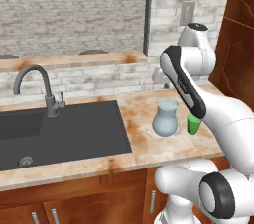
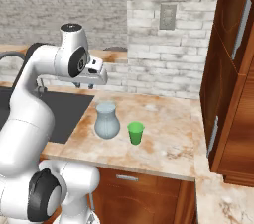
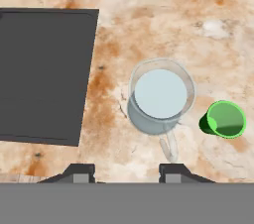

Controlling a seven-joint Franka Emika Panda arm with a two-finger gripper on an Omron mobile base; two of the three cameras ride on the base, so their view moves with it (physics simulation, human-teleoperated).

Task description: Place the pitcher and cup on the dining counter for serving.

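The pale-blue glass pitcher (image 1: pixel 166 118) (image 2: pixel 106 121) stands on the stained counter to the right of the sink. From above, its open mouth (image 3: pixel 161 92) shows, with the handle pointing toward the bottom of the hand view. The small green cup (image 1: pixel 193 125) (image 2: pixel 135 133) (image 3: pixel 225 119) stands upright just right of it, apart from it. My gripper (image 2: pixel 87 85) (image 3: pixel 126 173) hangs open above the counter, higher than the pitcher and a little in front of it, with nothing between its fingers. A beige, rust-stained ledge, the dining counter (image 1: pixel 74 61), runs behind the sink wall.
The black sink (image 1: pixel 59 129) (image 3: pixel 44 74) with a grey faucet (image 1: pixel 47 89) lies to the left. A brick wall with an outlet (image 2: pixel 167 16) backs the counter. Tall wooden cabinets (image 2: pixel 233 69) close off the right side. My own arm (image 1: pixel 186 86) partly covers the cup.
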